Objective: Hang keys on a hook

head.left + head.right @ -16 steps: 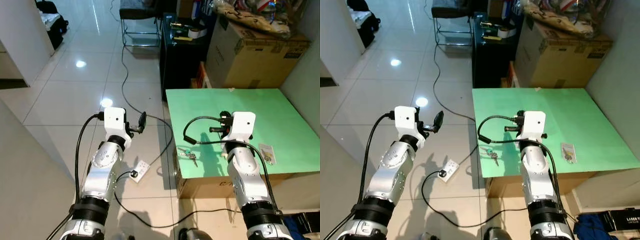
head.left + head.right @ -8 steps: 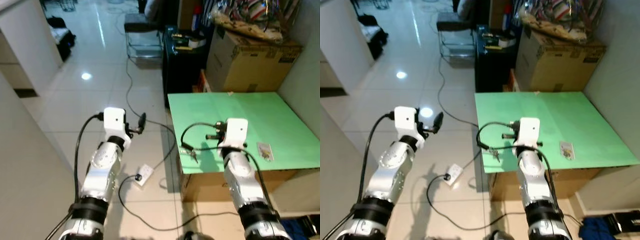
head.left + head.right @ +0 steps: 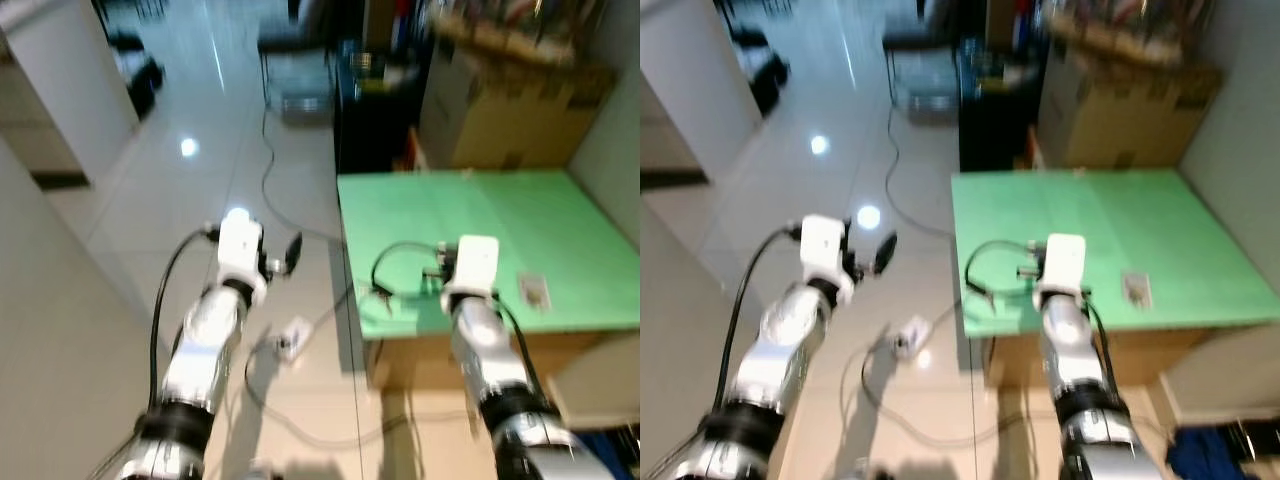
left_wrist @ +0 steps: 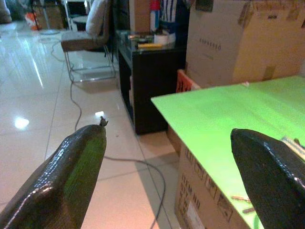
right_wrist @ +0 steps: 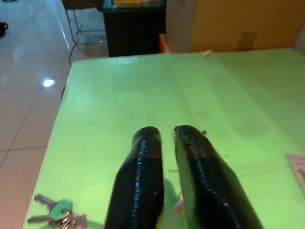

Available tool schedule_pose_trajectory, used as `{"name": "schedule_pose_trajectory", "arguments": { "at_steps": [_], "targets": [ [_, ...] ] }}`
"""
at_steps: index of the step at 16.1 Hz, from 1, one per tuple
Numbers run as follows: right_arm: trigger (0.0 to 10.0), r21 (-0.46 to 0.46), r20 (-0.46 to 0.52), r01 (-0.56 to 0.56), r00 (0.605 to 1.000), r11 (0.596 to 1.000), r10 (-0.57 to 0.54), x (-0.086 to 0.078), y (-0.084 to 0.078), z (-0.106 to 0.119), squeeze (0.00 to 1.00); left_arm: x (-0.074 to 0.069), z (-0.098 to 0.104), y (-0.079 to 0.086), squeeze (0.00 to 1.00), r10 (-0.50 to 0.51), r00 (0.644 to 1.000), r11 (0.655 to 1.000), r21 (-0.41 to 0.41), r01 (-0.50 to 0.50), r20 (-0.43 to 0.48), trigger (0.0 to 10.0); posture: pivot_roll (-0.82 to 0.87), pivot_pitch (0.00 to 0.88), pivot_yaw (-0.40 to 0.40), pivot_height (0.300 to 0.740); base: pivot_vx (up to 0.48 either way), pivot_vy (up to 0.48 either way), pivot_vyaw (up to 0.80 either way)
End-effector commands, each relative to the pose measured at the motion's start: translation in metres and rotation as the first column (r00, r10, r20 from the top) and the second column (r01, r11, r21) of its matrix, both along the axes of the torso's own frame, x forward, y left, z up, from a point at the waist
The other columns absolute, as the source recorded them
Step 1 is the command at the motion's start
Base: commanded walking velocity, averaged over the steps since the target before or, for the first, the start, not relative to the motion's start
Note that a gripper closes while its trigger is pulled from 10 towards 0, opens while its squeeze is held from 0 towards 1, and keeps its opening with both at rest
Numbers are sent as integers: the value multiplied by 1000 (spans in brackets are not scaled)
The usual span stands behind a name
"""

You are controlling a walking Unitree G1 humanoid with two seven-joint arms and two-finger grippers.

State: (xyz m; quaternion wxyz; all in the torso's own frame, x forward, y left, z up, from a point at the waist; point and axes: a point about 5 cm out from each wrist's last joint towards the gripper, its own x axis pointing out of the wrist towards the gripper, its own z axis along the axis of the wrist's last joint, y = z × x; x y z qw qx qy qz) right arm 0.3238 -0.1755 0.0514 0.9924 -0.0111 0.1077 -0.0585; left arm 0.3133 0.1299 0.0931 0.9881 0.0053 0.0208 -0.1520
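The head views are blurred. A green table (image 3: 520, 220) occupies the centre right of the frame, its top resting on a cardboard base. The right gripper (image 5: 164, 138) is held well above the table's near-left area; in the right wrist view its two black fingers (image 5: 138, 191) lie nearly together with only a narrow gap between them, and nothing is held. The keys (image 5: 59, 213) (a small bunch with a green tag) lie flat on the table close to its near-left edge, below the level of the right gripper's fingers and not touching them; in the head views they are only a dark smudge near the table's left edge at (image 3: 385, 297). A small flat card (image 3: 533, 292) lies on the table towards its near-right side, well apart from the keys. The left gripper (image 4: 171, 176) is raised over the tiled floor (image 3: 200, 150) at centre left of the frame, beside the table and clear of it; its fingers (image 4: 71, 171) stand wide apart and hold nothing. A white power strip (image 3: 292, 338) with its cable lies on the floor between the two arms. Beyond the table, at the upper right of the frame, stand a large cardboard box (image 4: 243, 38) and a black cabinet (image 4: 147, 71); a chair (image 4: 88, 40) stands further back. No hook can be made out.
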Motion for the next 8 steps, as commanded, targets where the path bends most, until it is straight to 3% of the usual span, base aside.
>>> {"name": "schedule_pose_trajectory", "arguments": {
  "at_steps": [1, 8],
  "targets": [
    [10000, -13, 16, -25, 1000, 1000, 25, 3, 3, 2, 1000, -3, 0, 1, 0, -11, 1000, 1000, 25, 11, 0, 10000, -1, 0, 35, 740, 0, 0, 0],
    [10000, -8, -22, -80, 997, 997, 80, 6, 18, -4, 1000, -25, -8, 11, 0, -2, 999, 999, 40, 4, -47, 10000, 48, 99, 35, 740, 0, 0, 0]
  ]
}}
